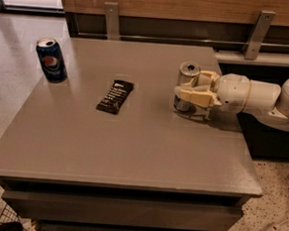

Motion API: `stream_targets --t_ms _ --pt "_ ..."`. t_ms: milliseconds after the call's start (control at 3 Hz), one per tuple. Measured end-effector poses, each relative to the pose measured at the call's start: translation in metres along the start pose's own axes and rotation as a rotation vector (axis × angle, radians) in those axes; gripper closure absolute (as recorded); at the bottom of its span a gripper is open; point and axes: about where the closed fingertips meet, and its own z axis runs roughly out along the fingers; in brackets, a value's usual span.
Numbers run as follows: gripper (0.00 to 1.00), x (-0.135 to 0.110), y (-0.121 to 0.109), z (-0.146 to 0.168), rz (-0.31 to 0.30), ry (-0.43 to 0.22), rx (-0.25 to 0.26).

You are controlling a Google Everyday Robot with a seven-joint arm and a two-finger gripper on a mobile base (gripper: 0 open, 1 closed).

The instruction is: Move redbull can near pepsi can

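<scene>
The redbull can (pixel 187 77), slim and silver with blue patches, stands upright on the grey table (pixel 132 151) at its right side. My gripper (pixel 188 89) reaches in from the right and its cream fingers (pixel 196 96) wrap around the can's middle, still closing on it. The can's base touches the table. The pepsi can (pixel 51 60), wider and dark blue with a round logo, stands upright near the table's far left corner, far from the gripper.
A black snack bar wrapper (pixel 115 96) lies on the table between the two cans. My white arm (pixel 264 98) extends over the table's right edge. A wooden wall with metal brackets (pixel 111 17) runs behind the table.
</scene>
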Motion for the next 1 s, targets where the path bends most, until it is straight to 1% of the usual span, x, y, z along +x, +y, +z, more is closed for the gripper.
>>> stream_targets --t_ms 333,667,1000 --pt "0.99 -0.001 0.001 0.003 0.000 -0.001 -0.005" --pt "1.00 -0.001 0.001 0.003 -0.001 -0.002 -0.006" --pt "1.00 -0.018 -0.008 0.023 0.028 -0.021 -0.037"
